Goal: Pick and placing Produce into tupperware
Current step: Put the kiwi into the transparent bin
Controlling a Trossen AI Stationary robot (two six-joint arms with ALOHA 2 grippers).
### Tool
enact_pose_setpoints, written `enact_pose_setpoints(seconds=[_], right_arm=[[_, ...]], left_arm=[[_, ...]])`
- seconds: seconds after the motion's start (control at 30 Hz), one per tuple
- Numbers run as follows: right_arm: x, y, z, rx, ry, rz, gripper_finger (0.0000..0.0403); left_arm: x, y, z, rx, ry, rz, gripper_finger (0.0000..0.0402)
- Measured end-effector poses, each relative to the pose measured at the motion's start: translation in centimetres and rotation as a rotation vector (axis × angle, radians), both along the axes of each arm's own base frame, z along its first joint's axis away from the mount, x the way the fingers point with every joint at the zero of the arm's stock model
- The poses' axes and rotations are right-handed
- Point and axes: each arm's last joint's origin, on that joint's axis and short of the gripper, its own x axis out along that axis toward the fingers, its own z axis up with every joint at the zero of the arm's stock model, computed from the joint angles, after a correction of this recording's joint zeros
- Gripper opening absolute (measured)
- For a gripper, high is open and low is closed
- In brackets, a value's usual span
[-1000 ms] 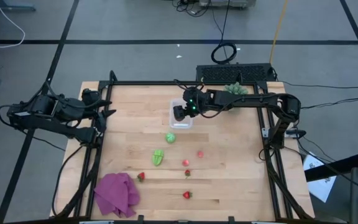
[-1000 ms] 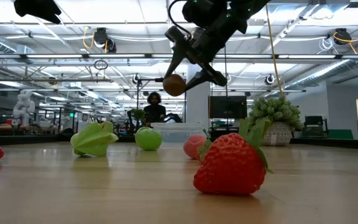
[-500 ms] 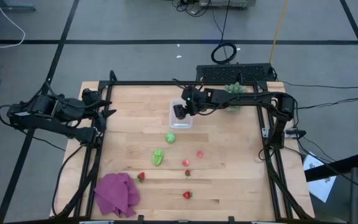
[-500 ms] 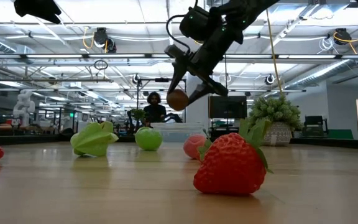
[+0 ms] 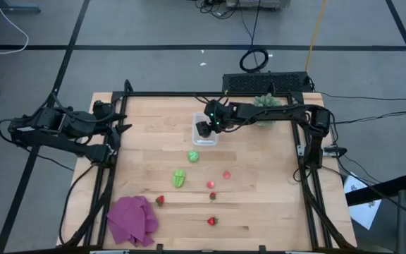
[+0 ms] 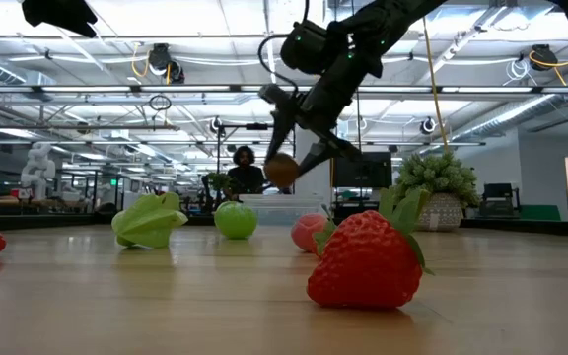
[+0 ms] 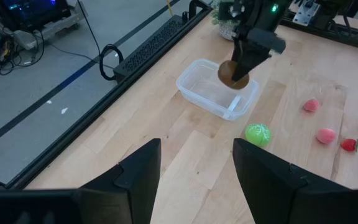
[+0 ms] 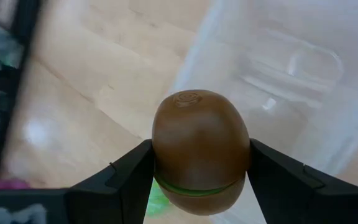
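My right gripper (image 5: pixel 202 128) hangs over the clear tupperware (image 5: pixel 196 138), shut on the brown kiwi (image 6: pixel 282 170). The tupperware stands on the table at the far middle, its bottom bare (image 7: pixel 211 94). A round light green piece (image 5: pixel 193 156) and a leafy light green piece (image 5: pixel 179 178) lie on the wood nearer. Small red strawberries (image 5: pixel 212 196) and pink pieces (image 5: pixel 227 174) are scattered around them. My left gripper (image 7: pixel 196 180) waits open at the table's left edge (image 5: pixel 118 130) with nothing between its fingers. My right gripper pinches the kiwi by two opposite sides (image 8: pixel 161 155) between its two fingers (image 8: pixel 122 175). The fingers slant downward from the table's right side. The kiwi is lifted clear, just above the tupperware's rim (image 6: pixel 282 200), with one rounded end (image 8: pixel 190 99) toward the wrist.
A purple cloth (image 5: pixel 131 220) lies bunched at the near left corner. A spiky pale green plant (image 5: pixel 266 101) stands at the far right edge beside the right arm. Bare wood lies to the left of the tupperware and along the right side.
My right gripper has gone down toward the tupperware with the kiwi still pinched between its fingers. The kiwi now hangs close over the container's rim; a second ago it was well above it.
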Motion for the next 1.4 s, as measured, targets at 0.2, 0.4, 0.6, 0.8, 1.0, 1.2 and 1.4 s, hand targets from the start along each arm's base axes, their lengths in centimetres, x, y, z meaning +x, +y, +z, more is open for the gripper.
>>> enact_pose_setpoints(seconds=[0.2, 0.4, 0.6, 0.8, 1.0, 1.2, 1.4], right_arm=[[0.5, -0.5, -1.6, 0.010, 0.025, -0.003, 0.0225], [0.8, -0.9, -2.0, -0.006, 0.007, 0.005, 0.0225], [0.6, -1.2, -2.1, -0.036, 0.023, 0.017, 0.0225], [0.5, -1.6, -2.1, -0.060, 0.031, 0.015, 0.0223], [0.6, -1.7, -2.2, -0.064, 0.033, 0.021, 0.0223], [0.6, -1.7, -2.2, -0.068, 0.026, 0.030, 0.0223], [1.1, -1.7, -1.9, -0.048, -0.038, 0.067, 0.0224]], left_arm=[[0.0, 0.0, 0.0, 0.000, 0.000, 0.000, 0.0205], [0.0, 0.0, 0.0, 0.000, 0.000, 0.000, 0.0205], [0.0, 0.0, 0.0, 0.000, 0.000, 0.000, 0.0205], [0.0, 0.0, 0.0, 0.000, 0.000, 0.000, 0.0205], [0.0, 0.0, 0.0, 0.000, 0.000, 0.000, 0.0205], [0.0, 0.0, 0.0, 0.000, 0.000, 0.000, 0.0205], [0.0, 0.0, 0.0, 0.000, 0.000, 0.000, 0.0205]])
